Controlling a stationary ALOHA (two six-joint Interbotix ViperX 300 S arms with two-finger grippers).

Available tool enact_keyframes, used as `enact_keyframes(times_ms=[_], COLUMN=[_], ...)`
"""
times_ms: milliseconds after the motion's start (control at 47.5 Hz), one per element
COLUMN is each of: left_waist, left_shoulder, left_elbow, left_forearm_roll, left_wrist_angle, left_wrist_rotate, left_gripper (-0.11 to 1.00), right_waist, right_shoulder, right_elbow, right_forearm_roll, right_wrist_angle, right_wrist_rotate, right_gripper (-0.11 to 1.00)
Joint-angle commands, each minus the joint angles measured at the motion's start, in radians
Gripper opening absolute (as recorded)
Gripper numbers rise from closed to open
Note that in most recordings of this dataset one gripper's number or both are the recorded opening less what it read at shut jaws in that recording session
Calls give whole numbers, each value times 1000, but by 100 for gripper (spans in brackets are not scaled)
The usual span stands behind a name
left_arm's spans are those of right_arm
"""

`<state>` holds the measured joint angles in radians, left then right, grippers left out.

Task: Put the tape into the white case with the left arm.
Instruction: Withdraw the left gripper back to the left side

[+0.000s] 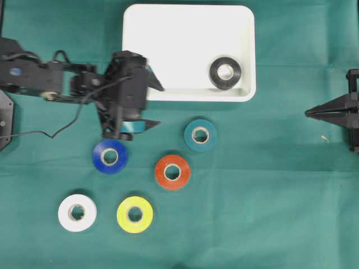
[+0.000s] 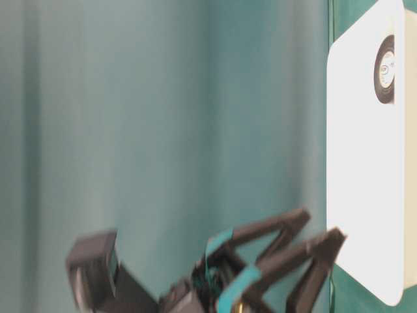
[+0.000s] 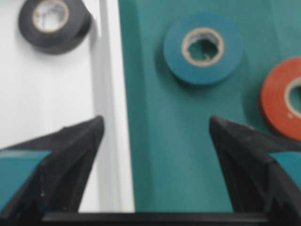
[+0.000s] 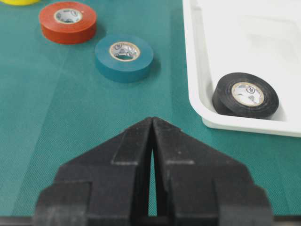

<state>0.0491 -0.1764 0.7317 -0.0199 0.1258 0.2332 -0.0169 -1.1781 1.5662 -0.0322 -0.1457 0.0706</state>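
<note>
The white case (image 1: 179,45) lies at the top middle with a black tape roll (image 1: 225,73) in its right front corner. On the green cloth lie teal tape (image 1: 200,134), red tape (image 1: 172,172), blue tape (image 1: 110,156), white tape (image 1: 77,212) and yellow tape (image 1: 134,214). My left gripper (image 1: 158,105), with teal bands, hovers over the case's front left rim, open and empty. From the left wrist, the gripper (image 3: 155,123) straddles the case rim (image 3: 110,70), with the black roll (image 3: 54,23) and teal roll (image 3: 203,47) ahead. My right gripper (image 1: 307,113) is shut at the far right.
The blue roll sits just below the left arm's wrist. A loose black cable (image 1: 56,131) trails on the cloth at the left. The red roll (image 3: 284,106) lies to the right of the left gripper's right finger. The right gripper (image 4: 152,118) points toward the teal roll (image 4: 124,57).
</note>
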Motion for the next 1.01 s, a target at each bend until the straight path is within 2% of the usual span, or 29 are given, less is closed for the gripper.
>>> enact_keyframes(times_ms=[0,231,484,694,989], left_waist=[-3,-3,-14,-32,-37], left_shoulder=[-84,-216,-365,-443,-443], left_elbow=[57,209,330,380,402], left_forearm_roll=[-3,-5,-3,-3,-5], left_wrist_angle=[-60,-164,-184,-210,-222], left_wrist_rotate=[0,3,0,2,-3], left_gripper=[92,92,92,92,92], right_waist=[-2,-2,-3,-3,-2], right_shoulder=[5,5,5,5,5], right_elbow=[-11,-9,-8,-5,-3], right_forearm_roll=[0,0,0,0,-2], right_wrist_angle=[-9,-9,-9,-15,-18], right_wrist_rotate=[2,2,2,2,2], right_gripper=[-9,-9,-9,-9,-9])
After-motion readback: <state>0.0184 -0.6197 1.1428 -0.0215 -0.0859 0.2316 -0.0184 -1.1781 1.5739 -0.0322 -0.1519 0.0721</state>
